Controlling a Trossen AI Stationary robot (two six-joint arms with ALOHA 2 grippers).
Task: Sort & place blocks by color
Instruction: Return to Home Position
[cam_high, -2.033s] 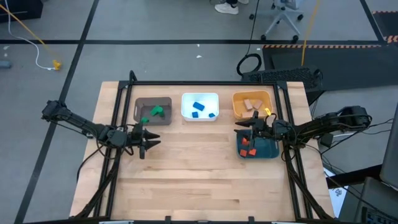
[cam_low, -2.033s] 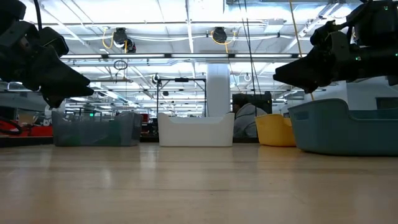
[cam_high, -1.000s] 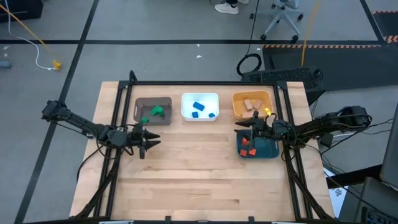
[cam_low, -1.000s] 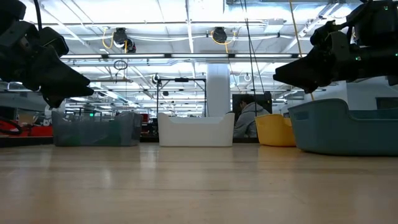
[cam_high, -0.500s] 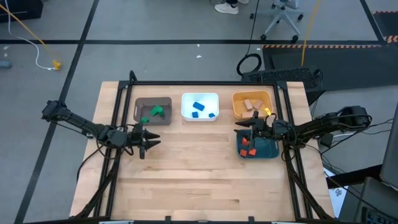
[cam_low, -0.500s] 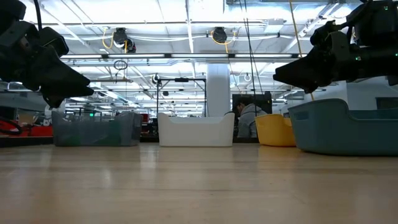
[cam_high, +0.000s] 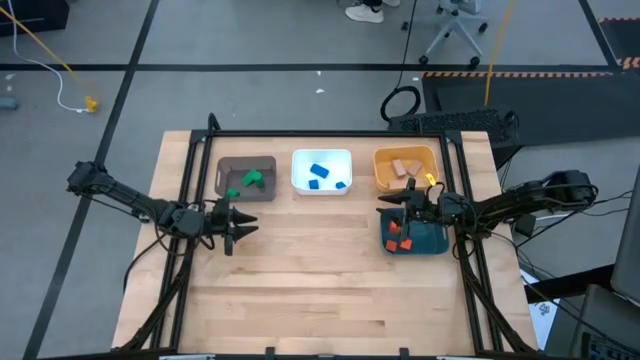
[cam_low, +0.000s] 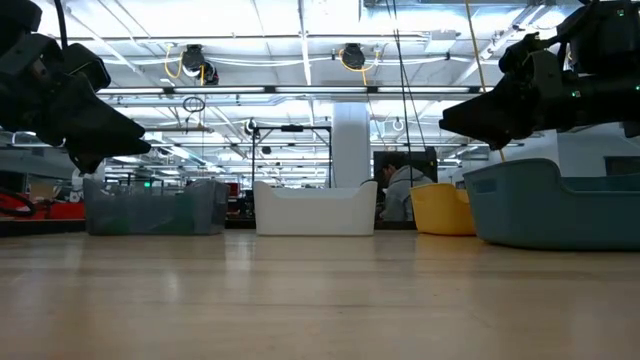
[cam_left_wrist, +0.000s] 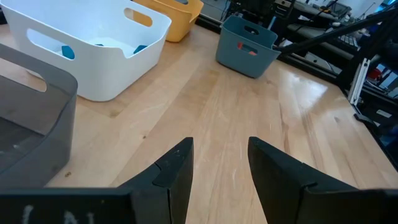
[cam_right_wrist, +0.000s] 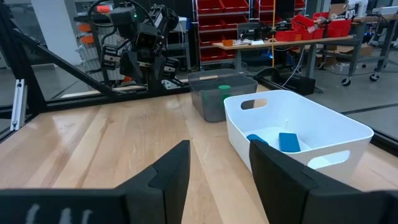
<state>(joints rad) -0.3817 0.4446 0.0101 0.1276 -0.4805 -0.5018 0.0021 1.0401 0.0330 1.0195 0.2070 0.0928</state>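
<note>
The blocks lie in four bins along the table's far side. Green blocks are in the grey bin, blue blocks in the white bin, pale wood blocks in the orange bin, and red blocks in the teal bin. My left gripper hangs open over bare table just near of the grey bin, with nothing between its fingers. My right gripper hangs open above the teal bin's far left corner, also with nothing in it.
A black frame runs around the work area. Bare wooden tabletop fills the near half. Beyond the table, a person sits in the room behind.
</note>
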